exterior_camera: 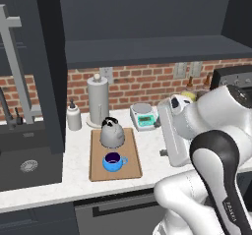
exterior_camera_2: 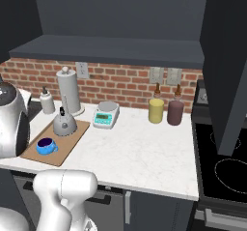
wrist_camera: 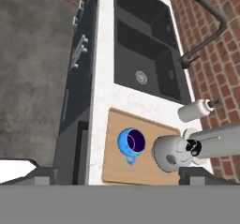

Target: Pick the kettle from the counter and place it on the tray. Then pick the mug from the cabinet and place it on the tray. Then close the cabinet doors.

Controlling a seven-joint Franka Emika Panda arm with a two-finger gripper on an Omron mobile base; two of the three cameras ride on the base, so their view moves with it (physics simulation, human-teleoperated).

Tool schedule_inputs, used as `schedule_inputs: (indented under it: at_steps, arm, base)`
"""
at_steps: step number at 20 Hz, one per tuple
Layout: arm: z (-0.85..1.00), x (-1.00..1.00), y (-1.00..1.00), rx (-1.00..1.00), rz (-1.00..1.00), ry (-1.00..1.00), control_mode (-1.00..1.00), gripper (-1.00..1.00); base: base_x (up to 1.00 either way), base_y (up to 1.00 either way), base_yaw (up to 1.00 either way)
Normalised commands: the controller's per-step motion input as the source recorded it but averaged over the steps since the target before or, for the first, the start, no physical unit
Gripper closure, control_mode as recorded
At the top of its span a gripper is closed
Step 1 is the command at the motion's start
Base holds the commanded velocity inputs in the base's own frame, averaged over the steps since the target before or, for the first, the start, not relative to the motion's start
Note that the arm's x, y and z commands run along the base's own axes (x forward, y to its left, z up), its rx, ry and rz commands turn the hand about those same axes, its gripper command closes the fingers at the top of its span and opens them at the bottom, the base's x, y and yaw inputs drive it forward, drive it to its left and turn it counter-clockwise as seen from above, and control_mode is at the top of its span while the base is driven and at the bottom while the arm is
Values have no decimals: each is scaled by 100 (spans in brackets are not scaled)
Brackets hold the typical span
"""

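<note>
With the kettle [exterior_camera: 112, 133] and mug [exterior_camera: 113, 161] on the tray [exterior_camera: 129, 171] near the counter's [exterior_camera: 147, 145] front edge, the wide-open, empty gripper risks glancing off the cabinet doors [exterior_camera: 47, 62] when pushing.

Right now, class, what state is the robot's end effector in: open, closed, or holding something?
End effector: open, holding nothing; the kettle and the mug both sit on the tray below it.

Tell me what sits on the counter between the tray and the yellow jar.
A digital scale sits between the tray and the yellow jar, clearest in the right base view.
</note>
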Motion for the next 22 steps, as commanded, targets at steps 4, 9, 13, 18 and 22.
schedule_inputs:
  at_steps: [4, 9, 13, 18, 22]
  arm:
    - [44, -16, 1, 0, 11, -34, -100, -100]
    - [43, -25, 6, 1, 16, -34, -100, -100]
    - [38, -26, 31, 0, 13, -32, -100, -100]
    - [27, -31, 47, 0, 10, -12, -100, -100]
    - [24, -40, 43, 0, 11, -10, -100, -100]
  base:
    - [0, 0, 0]
    - [0, 0, 0]
    - [0, 0, 0]
    - [0, 0, 0]
    - [0, 0, 0]
